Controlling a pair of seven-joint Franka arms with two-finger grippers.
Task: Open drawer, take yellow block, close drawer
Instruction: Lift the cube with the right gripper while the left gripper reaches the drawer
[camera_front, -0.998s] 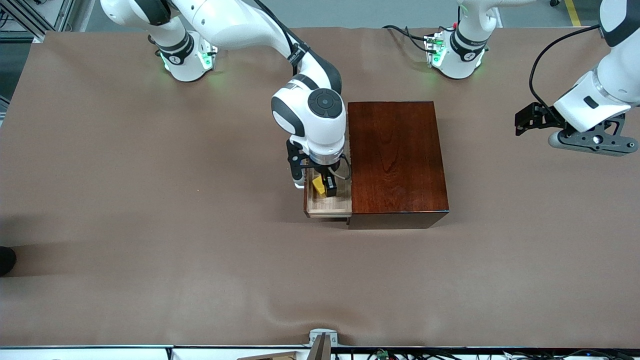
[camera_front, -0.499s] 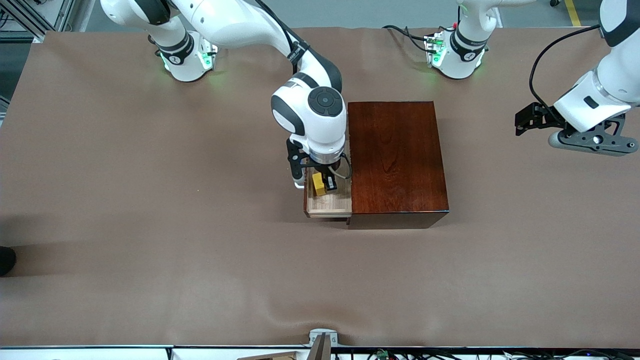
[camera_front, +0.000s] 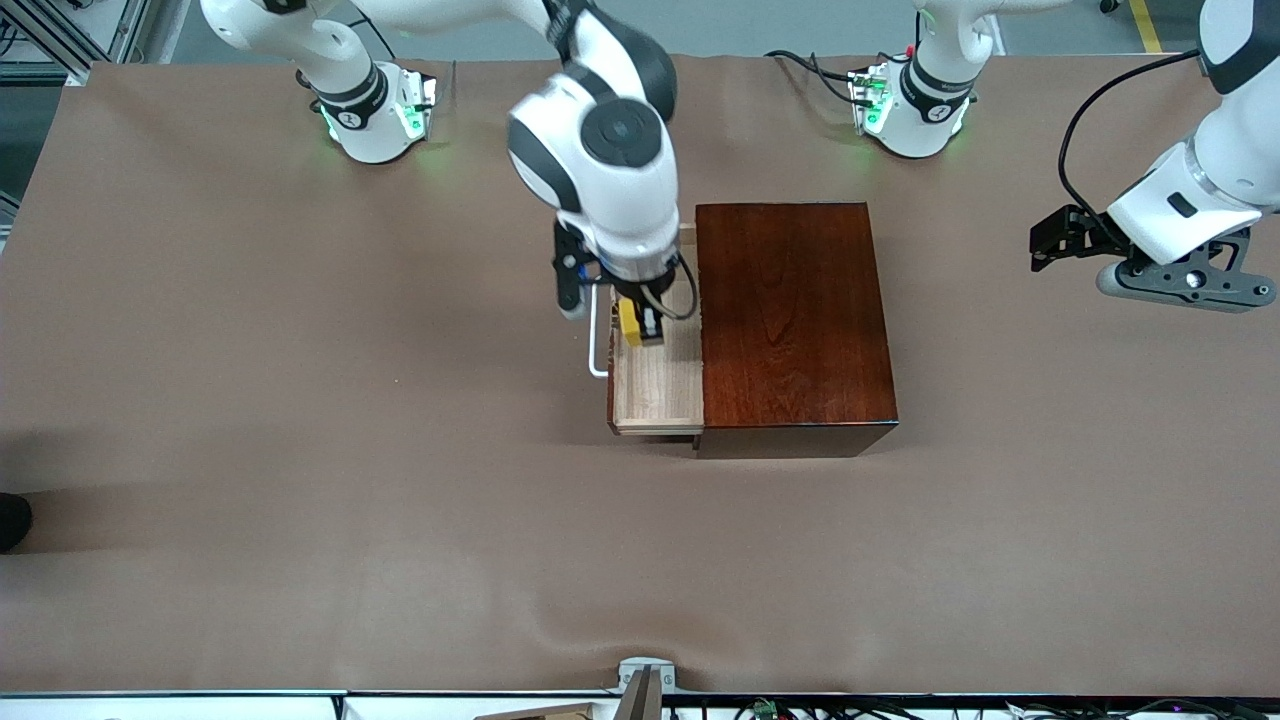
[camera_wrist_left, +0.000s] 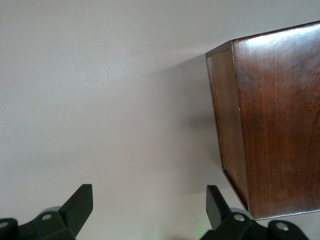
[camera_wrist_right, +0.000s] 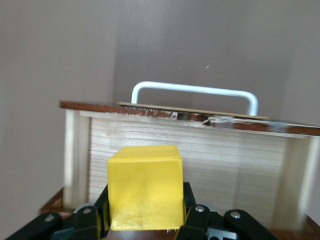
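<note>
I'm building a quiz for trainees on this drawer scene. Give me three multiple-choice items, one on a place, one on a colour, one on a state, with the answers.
1. Where is the yellow block?
A. On the box's top
B. Held in the right pincer over the drawer
C. On the table near the front camera

2. What colour is the drawer's handle?
A. White
B. Black
C. Red

3. What is the state of the left pincer?
A. Shut on the block
B. Shut on the handle
C. Open, holding nothing

Answers:
1. B: the right wrist view shows the block between the fingers, with the pale drawer floor beneath it.
2. A: the bar shows white in the front and right wrist views.
3. C: the left wrist view shows the fingers wide apart over bare table beside the wooden box.
</note>
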